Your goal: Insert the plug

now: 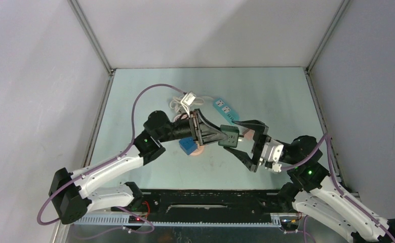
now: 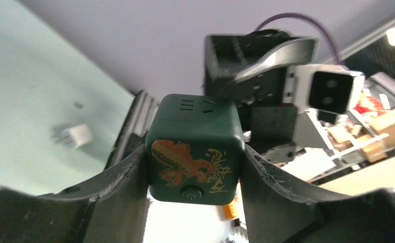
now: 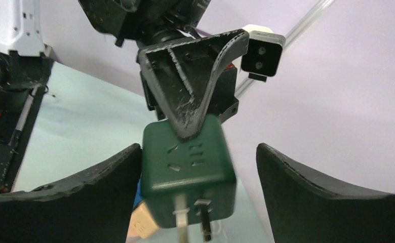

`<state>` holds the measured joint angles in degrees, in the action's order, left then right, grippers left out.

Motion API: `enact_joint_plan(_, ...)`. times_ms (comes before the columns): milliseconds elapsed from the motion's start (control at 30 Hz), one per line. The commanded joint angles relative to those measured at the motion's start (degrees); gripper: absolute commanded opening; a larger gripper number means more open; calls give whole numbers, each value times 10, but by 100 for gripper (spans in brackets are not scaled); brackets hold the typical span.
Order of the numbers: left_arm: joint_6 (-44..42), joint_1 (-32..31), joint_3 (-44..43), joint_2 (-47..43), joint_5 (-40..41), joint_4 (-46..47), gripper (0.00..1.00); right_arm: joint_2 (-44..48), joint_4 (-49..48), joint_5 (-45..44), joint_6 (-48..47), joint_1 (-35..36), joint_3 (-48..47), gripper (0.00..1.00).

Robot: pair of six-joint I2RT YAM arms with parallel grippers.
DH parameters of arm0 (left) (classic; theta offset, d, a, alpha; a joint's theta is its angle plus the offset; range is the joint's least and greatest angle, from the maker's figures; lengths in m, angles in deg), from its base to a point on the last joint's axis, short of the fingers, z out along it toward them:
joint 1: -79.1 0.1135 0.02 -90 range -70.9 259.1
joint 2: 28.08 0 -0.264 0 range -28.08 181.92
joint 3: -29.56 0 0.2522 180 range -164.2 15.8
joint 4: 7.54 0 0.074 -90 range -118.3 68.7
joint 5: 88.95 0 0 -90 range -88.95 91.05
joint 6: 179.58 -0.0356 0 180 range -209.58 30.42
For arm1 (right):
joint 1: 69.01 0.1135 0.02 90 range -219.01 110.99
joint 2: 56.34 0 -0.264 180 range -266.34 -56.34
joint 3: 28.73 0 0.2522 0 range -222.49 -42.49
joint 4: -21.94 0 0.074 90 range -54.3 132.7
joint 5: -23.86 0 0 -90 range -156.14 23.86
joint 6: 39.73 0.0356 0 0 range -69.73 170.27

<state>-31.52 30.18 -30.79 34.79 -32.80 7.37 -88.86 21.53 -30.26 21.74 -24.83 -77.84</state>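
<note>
As left fingers (image 2: 112, 195) pinch plug (image 2: 195, 147), right wrist shows 2 prongs (image 3: 204, 220)

The pale green bench (image 1: 266, 91) is carrying a blue power strip (image 1: 223, 107). A white coiled cable (image 1: 183, 100) is lying just left of the strip. A blue block (image 1: 187, 147) and a pink disc (image 1: 199, 151) are sitting nearer the arms than the strip.

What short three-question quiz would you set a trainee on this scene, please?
1. True or false: the left tool is shut on the green cube plug.
2. The right tool is: A) open, one finger on each side of the cube; B) shut on the cube; C) out of view.
3. How many metal prongs show in the right wrist view?
Key: 1 true; 2 A; 3 two.
</note>
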Motion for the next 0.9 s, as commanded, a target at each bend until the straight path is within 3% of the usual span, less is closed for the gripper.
enact_joint_plan(0, -154, -2, -52, -18, 96, -173, 0, -11, -2, -70, 14, 2, -6, 91)
enact_joint_plan(100, -259, 2, -66, -39, 204, -265, 0, -16, 12, -112, 51, -7, -6, 99)
enact_joint_plan(267, -379, 16, -77, -56, 333, -352, 0, -40, 2, -128, 195, -73, -6, 100)
enact_joint_plan(367, -411, 45, -93, -50, 331, -384, 0, -71, 4, -137, 301, -148, -15, 100)
enact_joint_plan(467, -410, 82, -103, -46, 287, -400, 0, -136, 70, -151, 361, -203, -59, 100)
enact_joint_plan(567, -391, 123, -97, -56, 225, -389, 0, -229, 135, -141, 384, -256, -110, 100)
enact_joint_plan(667, -379, 153, -88, -73, 197, -386, 0, -358, 210, -127, 356, -266, -176, 100)
enact_joint_plan(800, -370, 180, -82, -103, 153, -388, 0, -541, 346, -304, 319, -232, -317, 99)
enact_joint_plan(867, -367, 186, -81, -119, 146, -393, 0, -624, 392, -340, 300, -222, -383, 100)
